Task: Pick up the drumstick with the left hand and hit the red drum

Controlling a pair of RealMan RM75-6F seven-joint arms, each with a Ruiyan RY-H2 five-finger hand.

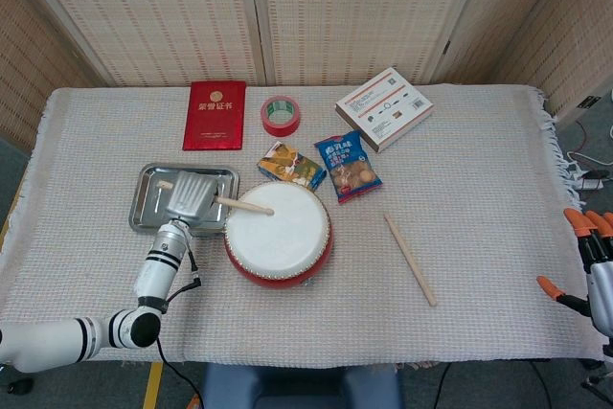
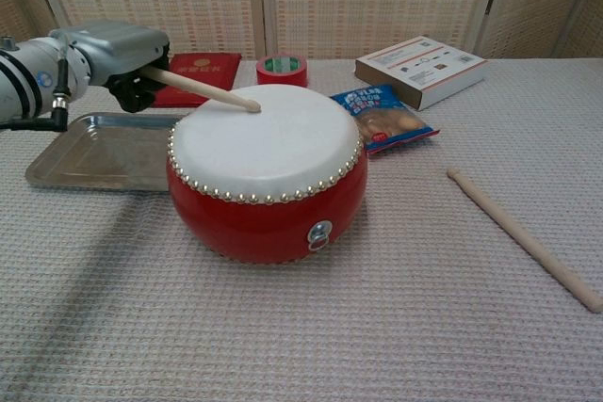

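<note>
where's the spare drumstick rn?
The spare drumstick lies flat on the cloth right of the red drum, below the blue snack bag, untouched by either hand.

The right hand point(image 1: 596, 265) is cut off by the head view's edge, its fingers' lie unclear

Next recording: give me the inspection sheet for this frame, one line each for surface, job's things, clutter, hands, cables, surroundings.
Surface: table under a woven cloth, fringed at its right edge.
Job's things: red drum upright at centre; held drumstick slants down, its tip near the drumhead's middle.
Clutter: second drumstick lying right of the drum; metal tray; red booklet; red tape roll; two snack packets; flat box.
Hands: left hand grips the drumstick over the tray; right hand at the table's right edge, orange fingertips apart, holding nothing.
Cables: black cable along the left forearm.
Surroundings: woven screen panels behind.
</note>
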